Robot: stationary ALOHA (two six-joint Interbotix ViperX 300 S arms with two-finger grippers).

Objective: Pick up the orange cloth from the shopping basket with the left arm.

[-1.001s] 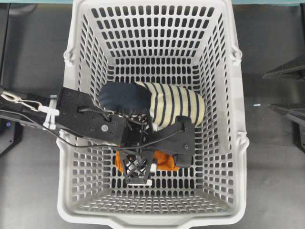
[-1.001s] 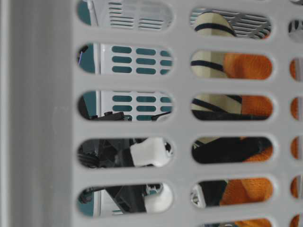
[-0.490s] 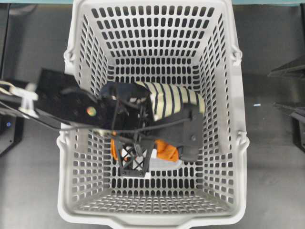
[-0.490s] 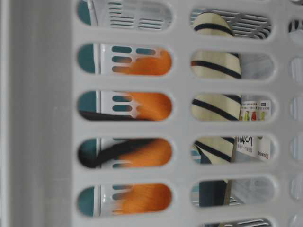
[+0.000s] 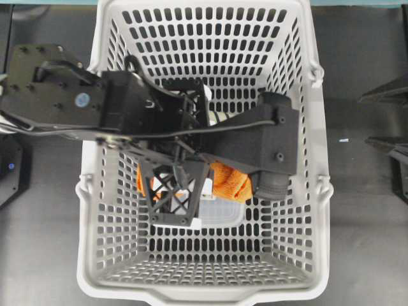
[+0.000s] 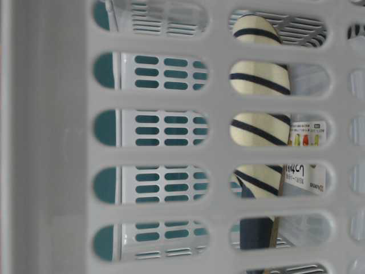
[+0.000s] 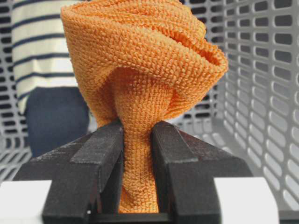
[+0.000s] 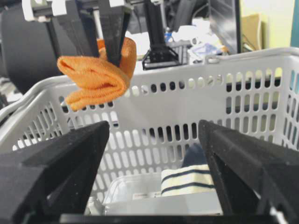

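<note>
Orange cloth (image 7: 140, 88) is pinched between the two black fingers (image 7: 100, 158) of the left gripper (image 7: 137, 154), which are closed tight on a narrow waist of the fabric while the rest of it bunches out in a loose fold toward 12 o'clock in the wrist view. From the right wrist camera the cloth (image 8: 96, 74) hangs in the air at about the level of the basket rim (image 8: 187, 65), clear of the floor. Seen from overhead, the cloth (image 5: 226, 180) shows at 3 o'clock of the lattice frame of the left gripper (image 5: 175, 194), over the middle of the grey shopping basket (image 5: 89, 191), with the left arm (image 5: 76, 102) reaching in from 9 o'clock. Below the cloth, on the basket floor, lie a striped slipper (image 6: 259, 128) with a navy part and, beside it, a clear plastic box (image 5: 220, 210) with a printed label. The basket stands on a dark tabletop (image 5: 44, 255). The right gripper (image 8: 154, 172) has its fingers spread wide apart, holding nothing, facing the basket from outside.
</note>
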